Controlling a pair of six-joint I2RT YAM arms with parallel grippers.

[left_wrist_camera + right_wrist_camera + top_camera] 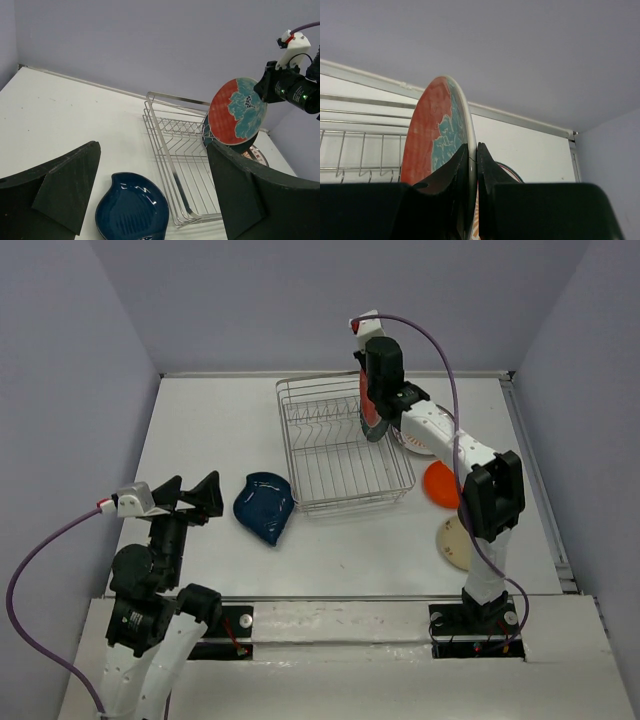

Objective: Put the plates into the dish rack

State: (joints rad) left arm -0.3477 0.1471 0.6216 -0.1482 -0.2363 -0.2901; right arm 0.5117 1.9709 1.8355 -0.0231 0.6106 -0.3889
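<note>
Task state: early, at most one plate racked. Dish rack [345,445]: centre of the table [220,430]. A dark teal plate [206,134] seems to stand at its right side, not certain. Red-and-teal plate [370,422]: on edge above the rack's right side, rim pinched in the closed right gripper [472,150]. Left gripper [192,485]: spread wide, empty. Left to load: dark blue plate [265,507], near-left of the rack; orange plate [440,485], cream plate [455,543] and striped plate [415,443], all right of the rack.
</note>
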